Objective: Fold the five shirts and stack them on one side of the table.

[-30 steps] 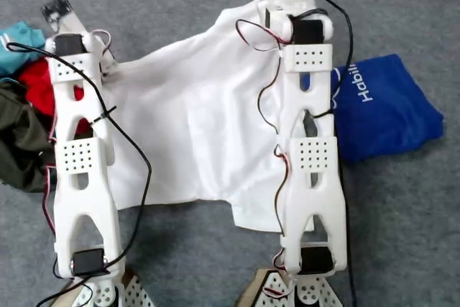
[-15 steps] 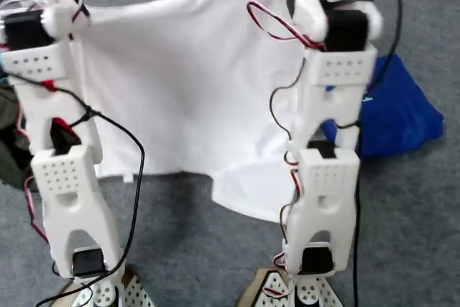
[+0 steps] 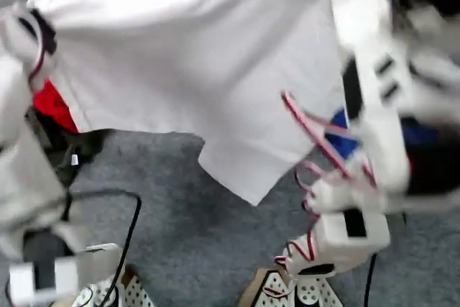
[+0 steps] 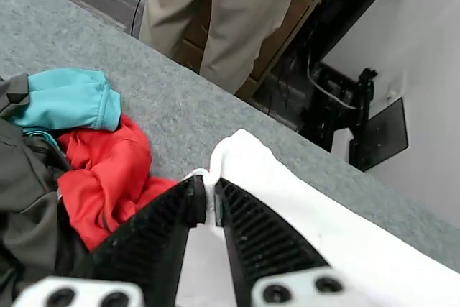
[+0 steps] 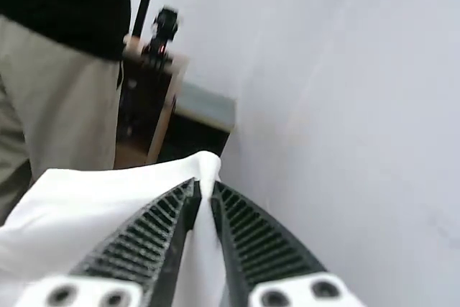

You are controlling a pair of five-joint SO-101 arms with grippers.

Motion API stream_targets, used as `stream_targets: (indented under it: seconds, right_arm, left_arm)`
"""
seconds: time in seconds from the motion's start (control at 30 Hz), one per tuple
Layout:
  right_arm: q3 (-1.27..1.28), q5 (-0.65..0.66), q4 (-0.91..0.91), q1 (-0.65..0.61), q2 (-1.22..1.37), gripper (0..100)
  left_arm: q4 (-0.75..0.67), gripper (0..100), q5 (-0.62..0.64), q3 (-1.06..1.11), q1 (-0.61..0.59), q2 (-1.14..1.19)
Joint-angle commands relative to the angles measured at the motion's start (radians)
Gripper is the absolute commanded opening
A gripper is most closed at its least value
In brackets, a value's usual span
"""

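Note:
A white shirt [image 3: 194, 70] hangs spread out in the air above the grey table [image 3: 180, 249], held up between my two raised arms. My left gripper [image 4: 209, 203] is shut on one upper corner of the white shirt [image 4: 287, 199]. At the other upper corner, my right gripper [image 5: 204, 205] is shut on the white shirt [image 5: 108, 206]. A folded blue shirt [image 3: 343, 141] lies at the right, mostly hidden behind the right arm [image 3: 374, 106]. A red shirt [image 3: 54, 106] peeks out below the cloth's left edge.
A heap of loose shirts lies at the table's left: red [image 4: 108, 170], teal [image 4: 68, 98] and dark olive [image 4: 25, 213]. A person stands beyond the table's far edge. Bare grey table shows in the front middle, between the arm bases.
Both arms have lifted the white shirt off the table and raised it high toward the camera. The cloth now hangs free instead of lying flat.

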Motion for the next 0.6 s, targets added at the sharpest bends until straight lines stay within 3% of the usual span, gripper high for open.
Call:
stream_targets:
  seconds: [0.0,0.37,0.57]
  right_arm:
    - [-0.031,0.003,0.017,0.022,-0.136,0.2]
    - [-0.008,0.005,-0.018,0.019,-0.318,0.2]
    - [0.274,-0.002,-0.130,0.019,-0.220,0.2]
  left_arm:
    - [0.012,2,-0.003,0.114,-0.005,-0.206]
    - [0.012,2,-0.063,0.264,-0.005,-0.588]
    - [0.008,2,-0.068,0.437,0.003,-0.591]
